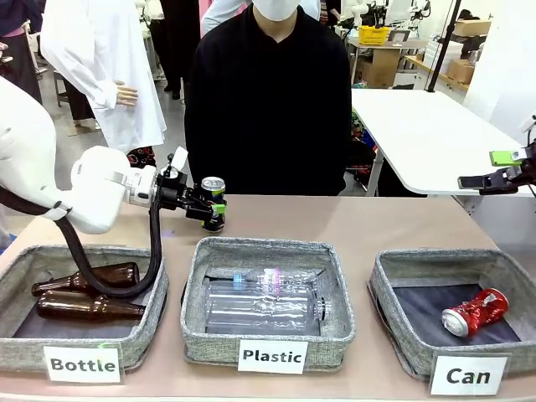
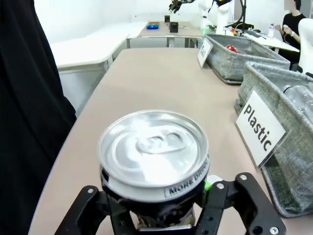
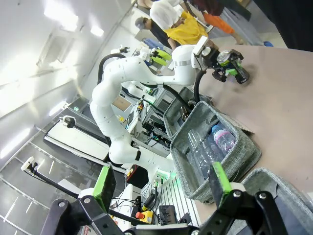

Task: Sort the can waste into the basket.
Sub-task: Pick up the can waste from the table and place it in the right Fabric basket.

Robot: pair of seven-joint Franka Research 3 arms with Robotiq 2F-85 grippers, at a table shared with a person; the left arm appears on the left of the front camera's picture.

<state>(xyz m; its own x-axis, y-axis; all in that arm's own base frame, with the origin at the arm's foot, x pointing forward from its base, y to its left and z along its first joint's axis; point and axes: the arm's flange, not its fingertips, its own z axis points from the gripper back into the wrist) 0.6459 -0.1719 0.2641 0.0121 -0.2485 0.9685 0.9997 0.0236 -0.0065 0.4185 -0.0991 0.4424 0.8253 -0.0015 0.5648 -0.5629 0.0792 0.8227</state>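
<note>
a tan table [image 1: 352,219] runs across the front view; a grey fabric basket [image 1: 21,339] w/ a white "bottle" label [image 1: 82,364] sits at picture left, two brown glass bottles [image 1: 88,295] lying inside, one against the other; a like basket [image 1: 266,333] in the middle, labelled "plastic" [image 1: 270,357], holds clear plastic bottles [image 1: 264,303] on their sides; a person in a black top [image 1: 266,100] is at the far edge; a white table [image 1: 427,134] stands behind at right.
</note>
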